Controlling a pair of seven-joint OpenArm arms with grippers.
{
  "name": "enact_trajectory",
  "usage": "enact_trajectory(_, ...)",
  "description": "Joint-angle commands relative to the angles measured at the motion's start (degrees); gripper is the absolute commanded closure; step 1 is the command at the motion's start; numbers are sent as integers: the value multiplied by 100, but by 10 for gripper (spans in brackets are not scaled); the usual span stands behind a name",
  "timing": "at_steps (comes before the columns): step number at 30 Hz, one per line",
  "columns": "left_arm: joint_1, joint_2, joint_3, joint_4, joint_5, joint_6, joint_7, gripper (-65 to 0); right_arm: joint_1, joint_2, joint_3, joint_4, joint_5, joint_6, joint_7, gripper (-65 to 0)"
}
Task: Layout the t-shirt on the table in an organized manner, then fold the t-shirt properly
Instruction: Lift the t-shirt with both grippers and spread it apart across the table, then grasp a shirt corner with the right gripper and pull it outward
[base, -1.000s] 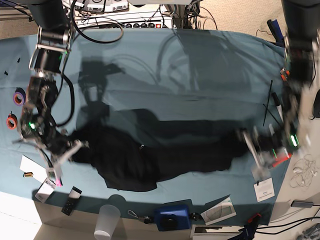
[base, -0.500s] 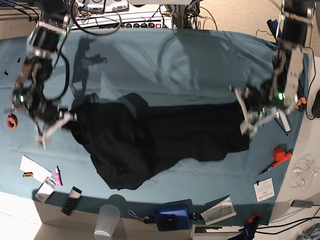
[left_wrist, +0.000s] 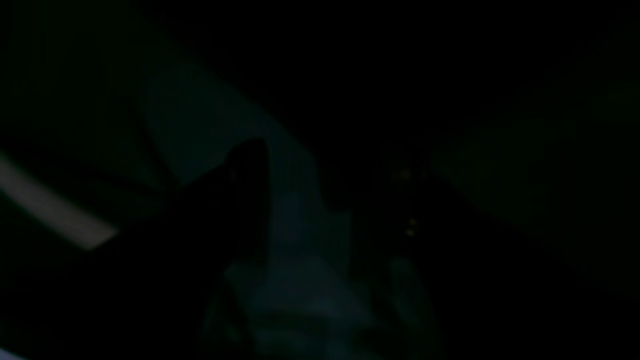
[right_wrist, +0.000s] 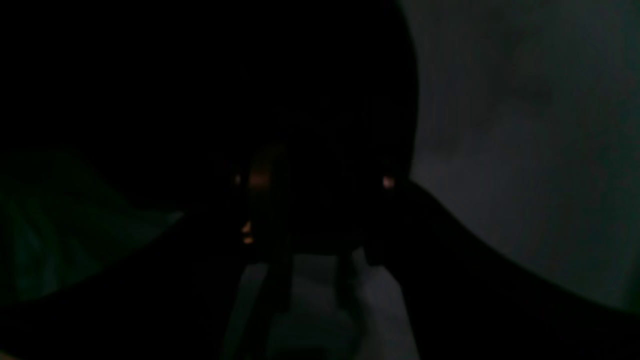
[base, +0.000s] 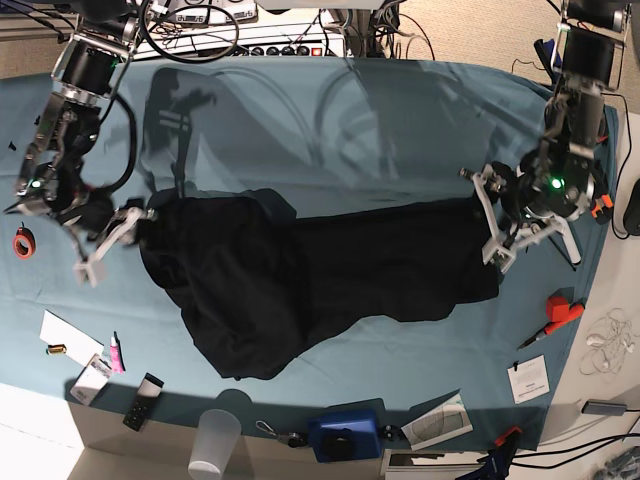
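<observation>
The black t-shirt (base: 320, 280) lies stretched sideways across the middle of the teal table (base: 400, 120), bunched and wrinkled toward the view's left, with no print showing. My right gripper (base: 115, 243) is at the shirt's left end in the base view, open, its fingers just off the cloth edge. At the shirt's right end my left gripper (base: 484, 218) also stands open, its white fingers (base: 497, 250) straddling the hem. Both wrist views are nearly black and show only dim cloth shapes.
A red tape roll (base: 22, 242) sits at the left edge. Along the front edge are paper cards (base: 68, 338), a black remote (base: 143, 400), a plastic cup (base: 213, 440) and a blue box (base: 345, 432). A red marker (base: 560, 308) lies at right.
Both arms carried the shirt's ends away from the front edge, drawing the cloth out sideways. Both grippers then went from shut on the cloth to open, and the shirt now rests on the table.
</observation>
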Motion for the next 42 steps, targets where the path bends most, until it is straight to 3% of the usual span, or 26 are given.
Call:
enact_trajectory(1,-129,-74,-46,339,133,74,-144,-322,118,118,109,332,122,31,149,-234)
enact_trajectory(7,-140,-72,-46,1174,861,350,-863,-322,114,116,317,1296,-232,31,479,-234)
enact_trajectory(12,-92,-74,-46,1147,1113,369,-177,-322,109,114,302,1237,-223,28,433,-234)
enact_trajectory(17,181,-76,-46,1150,2081,1027,227,-322,109,114,247,1237,57,118,365,-234)
enact_trajectory(22,487,-74,-46,1152,2892,1456,629,-322,111,114,-715,1237,-63,181,330,-234)
enact_trajectory(25,688,-74,-46,1152,3318,1624,743,-322,114,114,-1491,1237,-614,166,459,-234)
enact_trajectory(30,927,-76,-326,1152,4269,2039,940,-322,120,46,-2487,1239,-1506,-175,850,-234)
enact_trajectory(34,1016,-76,-1198,1152,4170,2068,935,-322,116,-146,-3051,1239,-2592,-688,1220,-234)
enact_trajectory(37,1016,-79,-2096,1152,3982,2068,911,-322,116,-254,-3407,1239,-3071,-885,1329,-234)
enact_trajectory(42,1062,-79,-3744,1150,2706,1823,621,-321,116,-387,-3895,1237,-3740,-1158,1384,-234)
